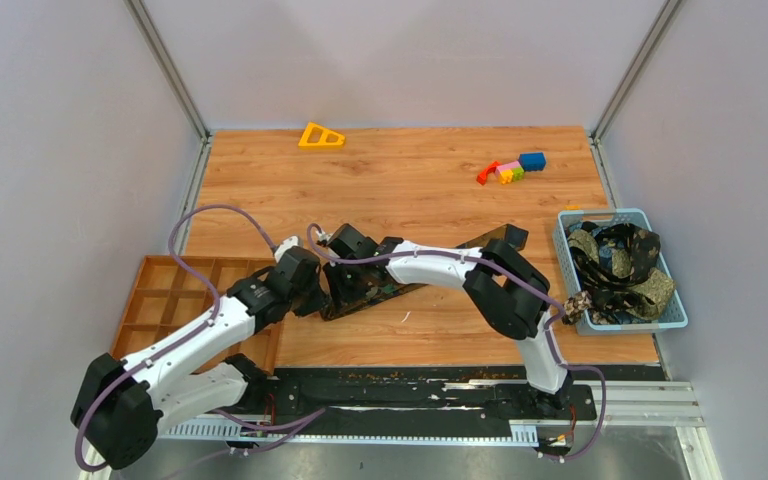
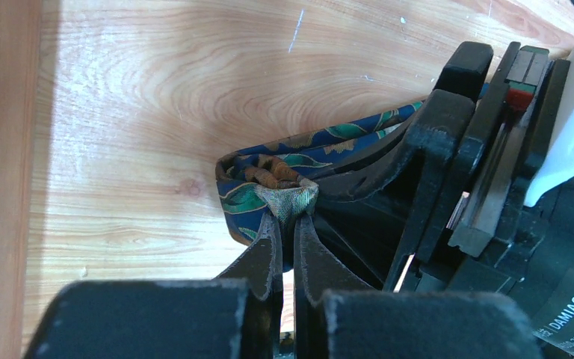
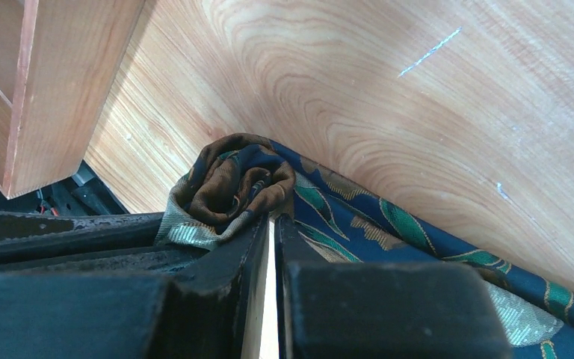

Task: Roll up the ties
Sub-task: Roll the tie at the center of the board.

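One tie (image 1: 502, 238) lies slanted across the wooden table, patterned blue, teal and gold (image 3: 389, 224), with its near end wound into a small roll (image 3: 232, 179). Both grippers meet at that roll. My left gripper (image 2: 291, 217) is shut, pinching a fold of the tie's rolled end (image 2: 269, 183) at its fingertips. The right gripper (image 3: 274, 217) is shut on the edge of the roll from the other side, and its dark fingers (image 2: 433, 149) stand just right of the left one. From above, the left gripper (image 1: 322, 298) and right gripper (image 1: 345, 290) hide the roll.
A blue basket (image 1: 570, 225) at the right edge holds several more ties (image 1: 620, 260), one hanging over its rim. A wooden compartment tray (image 1: 175, 290) sits close to the left of the roll (image 3: 67, 90). A yellow triangle (image 1: 321, 136) and coloured blocks (image 1: 510, 168) lie far back.
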You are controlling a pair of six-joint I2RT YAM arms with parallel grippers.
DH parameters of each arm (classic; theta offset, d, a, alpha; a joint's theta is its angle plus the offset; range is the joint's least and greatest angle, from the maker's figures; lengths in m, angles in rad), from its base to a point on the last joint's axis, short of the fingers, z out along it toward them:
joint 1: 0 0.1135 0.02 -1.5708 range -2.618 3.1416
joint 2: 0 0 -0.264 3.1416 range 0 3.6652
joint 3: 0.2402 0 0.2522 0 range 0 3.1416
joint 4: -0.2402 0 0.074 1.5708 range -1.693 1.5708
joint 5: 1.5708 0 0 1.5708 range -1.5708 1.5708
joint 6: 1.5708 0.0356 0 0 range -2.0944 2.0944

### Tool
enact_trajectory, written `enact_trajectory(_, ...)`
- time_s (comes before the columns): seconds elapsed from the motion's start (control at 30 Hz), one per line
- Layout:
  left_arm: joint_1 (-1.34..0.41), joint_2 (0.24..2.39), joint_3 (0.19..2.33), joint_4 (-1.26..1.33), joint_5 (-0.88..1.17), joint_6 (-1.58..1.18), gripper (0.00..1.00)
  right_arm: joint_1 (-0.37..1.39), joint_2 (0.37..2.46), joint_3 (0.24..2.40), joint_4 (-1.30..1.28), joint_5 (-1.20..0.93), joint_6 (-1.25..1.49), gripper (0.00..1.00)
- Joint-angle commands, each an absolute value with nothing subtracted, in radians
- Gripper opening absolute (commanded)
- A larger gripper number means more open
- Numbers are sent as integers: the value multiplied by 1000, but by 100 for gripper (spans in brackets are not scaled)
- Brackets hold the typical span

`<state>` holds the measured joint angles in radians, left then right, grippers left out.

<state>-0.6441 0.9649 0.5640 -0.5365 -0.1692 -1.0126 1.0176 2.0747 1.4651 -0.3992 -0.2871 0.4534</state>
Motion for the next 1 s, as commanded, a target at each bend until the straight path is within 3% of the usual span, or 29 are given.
enact_trajectory(0.0, -640, 1005, 622, -511, -137, -988, 0, 1017, 2066, 1458, -325, -340, 447, 9)
enact_trajectory(0.57, -710, 1203, 699, -519, -211, -1013, 0, 954, 1909, 1367, -392, -302, 407, 8)
enact_trajectory(0.97, -734, 1306, 715, -455, -210, -1020, 0, 882, 1740, 1192, -395, -234, 388, 9)
